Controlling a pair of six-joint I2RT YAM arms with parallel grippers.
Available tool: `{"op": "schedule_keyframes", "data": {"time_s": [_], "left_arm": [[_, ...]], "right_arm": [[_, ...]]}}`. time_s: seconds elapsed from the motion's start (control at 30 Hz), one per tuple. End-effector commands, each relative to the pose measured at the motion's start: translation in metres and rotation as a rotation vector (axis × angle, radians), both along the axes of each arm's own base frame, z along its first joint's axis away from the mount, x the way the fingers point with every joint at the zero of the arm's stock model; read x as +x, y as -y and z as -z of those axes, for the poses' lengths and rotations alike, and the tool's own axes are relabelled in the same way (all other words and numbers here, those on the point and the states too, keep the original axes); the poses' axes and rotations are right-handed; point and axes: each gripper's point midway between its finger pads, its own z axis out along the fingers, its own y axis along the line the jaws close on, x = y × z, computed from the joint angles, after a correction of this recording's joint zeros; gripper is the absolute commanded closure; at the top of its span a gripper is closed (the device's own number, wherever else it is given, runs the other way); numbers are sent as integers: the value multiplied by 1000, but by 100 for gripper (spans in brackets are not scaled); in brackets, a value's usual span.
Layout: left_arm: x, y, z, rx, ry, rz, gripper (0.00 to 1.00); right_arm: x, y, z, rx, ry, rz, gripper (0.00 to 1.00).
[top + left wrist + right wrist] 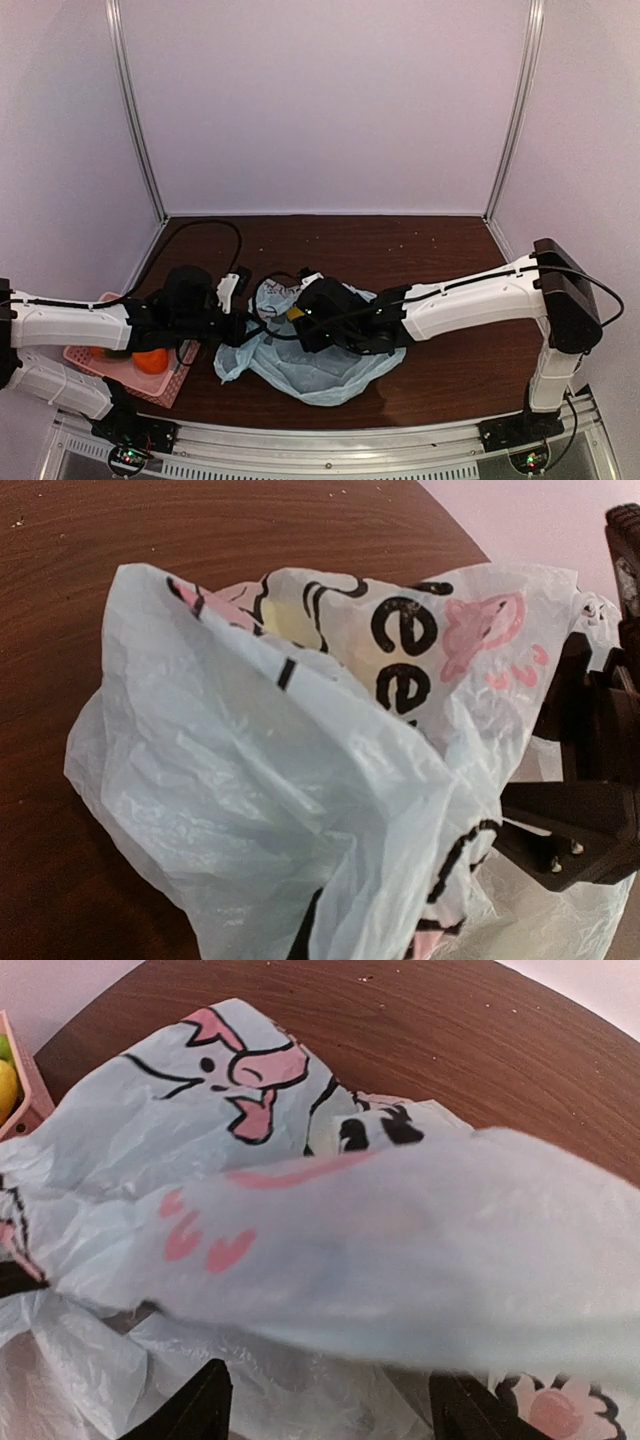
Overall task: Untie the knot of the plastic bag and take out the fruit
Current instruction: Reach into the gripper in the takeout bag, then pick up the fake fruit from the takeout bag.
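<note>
- Plastic bag [320, 375]: middle covered from above by the right gripper [308, 322]. The left wrist view crops it at the bottom edge. Its nearest fold is blurred in the right wrist view.
- Left gripper [238, 328]: fingers buried in plastic, unseen by its own camera.
- Right fingers [205, 1410]: tips only, cropped at the bottom edge.
- Fruit [296, 313]: one yellow sliver in the bag, more in the basket.
- Basket [168, 385]: mostly under the left arm.
- Knot: cannot be made out in any view.

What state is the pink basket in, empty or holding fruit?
Holding fruit: an orange piece sits in the pink basket, and the right wrist view shows a yellow one there.
</note>
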Motion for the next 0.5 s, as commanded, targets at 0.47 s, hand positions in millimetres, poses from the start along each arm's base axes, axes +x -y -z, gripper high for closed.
{"op": "schedule_keyframes", "data": {"time_s": [0.47], "left_arm": [[4, 16, -21, -117, -29, -11, 100]], "right_arm": [[73, -18, 25, 117, 17, 212, 20]]}}
